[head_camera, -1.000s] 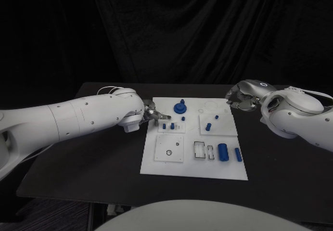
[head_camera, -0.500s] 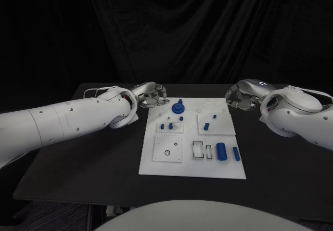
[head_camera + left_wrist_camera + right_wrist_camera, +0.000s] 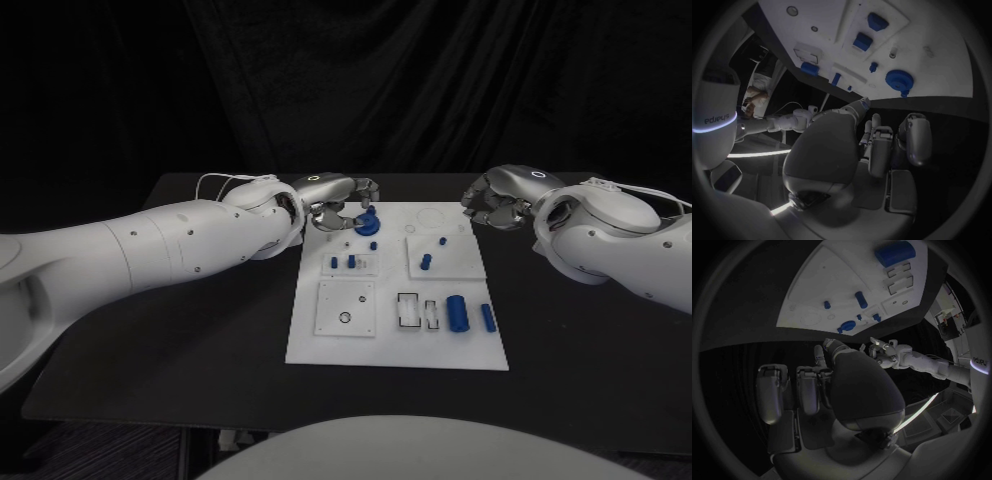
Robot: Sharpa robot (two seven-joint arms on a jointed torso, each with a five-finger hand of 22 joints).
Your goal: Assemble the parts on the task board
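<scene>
1. The left hand [image 3: 340, 202] hovers at the far left corner of the task board [image 3: 332, 345], its fingers [image 3: 912, 137] loosely curled with gaps between them. From where I stand I cannot tell whether anything is pinched in them.
2. Just beside those fingertips lies the round blue gear [image 3: 368, 224], flat at the far end of the board. It looks like the piece this hand is working towards.
3. To do it well, I'd say the hand should come down squarely over the gear instead of brushing it sideways, since the fingers crowd it closely.
4. Nearer the robot sit two small blue pegs [image 3: 342, 262] in their block, close enough to be knocked by a careless wrist.
5. The right hand [image 3: 498, 200] waits off the board's far right corner, fingers drawn in and holding nothing that I can see.
6. The big blue cylinder [image 3: 459, 313] and the slim blue pin [image 3: 488, 318] lie at the near right, not yet seated, so much of the assembly seems left.
</scene>
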